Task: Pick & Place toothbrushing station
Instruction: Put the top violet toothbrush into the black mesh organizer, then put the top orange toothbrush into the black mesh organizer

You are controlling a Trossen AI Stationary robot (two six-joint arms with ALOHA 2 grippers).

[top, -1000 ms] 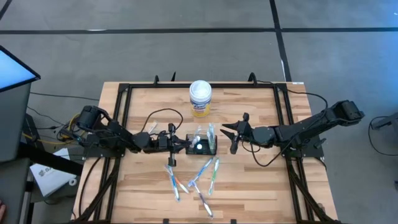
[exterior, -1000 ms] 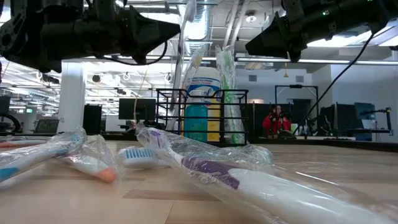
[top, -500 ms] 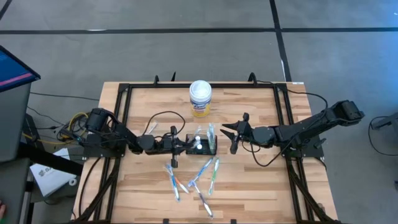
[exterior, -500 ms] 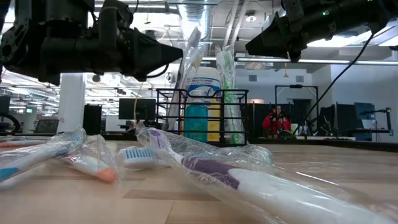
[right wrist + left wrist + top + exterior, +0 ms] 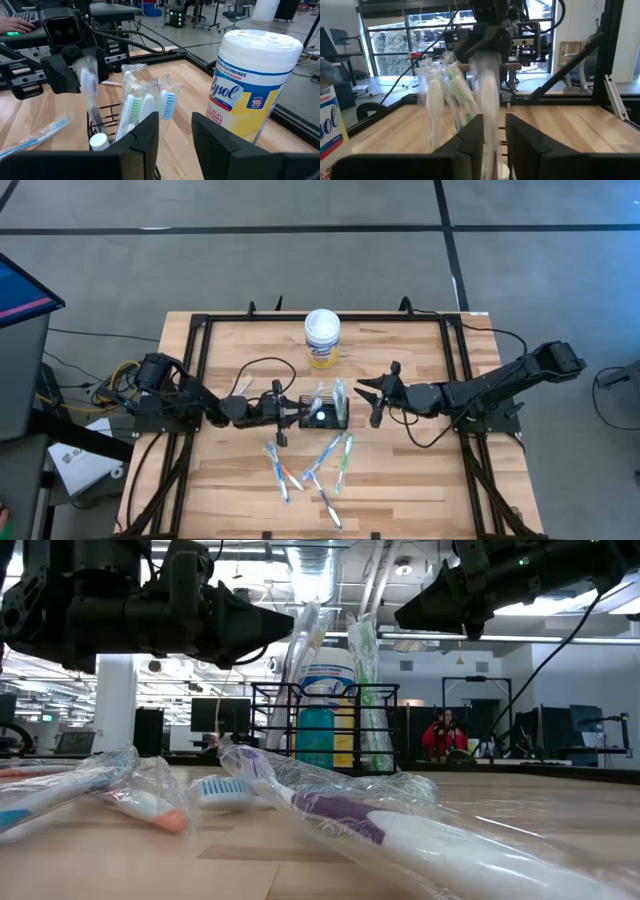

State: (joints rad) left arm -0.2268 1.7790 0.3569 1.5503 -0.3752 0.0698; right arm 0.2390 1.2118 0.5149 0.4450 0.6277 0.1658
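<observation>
Left tool [image 5: 291, 412] hangs at the near end of the small black wire-mesh rectangular holder [image 5: 344, 420], jaws slightly parted, with a blurred clear-wrapped toothbrush [image 5: 488, 95] upright in the gap. Right tool [image 5: 368, 402] hovers just beside the holder's other end, jaws parted and empty. The holder stands mid-bench on the pale wood-plank bench [image 5: 420, 480], framed by black rails. Behind it stands a white cylindrical canister [image 5: 252, 90], yellow label reading "Lysol". Wrapped toothbrushes [image 5: 310, 465] lie loose nearby. Beyond is an office; a person in red [image 5: 443, 735] sits there.
</observation>
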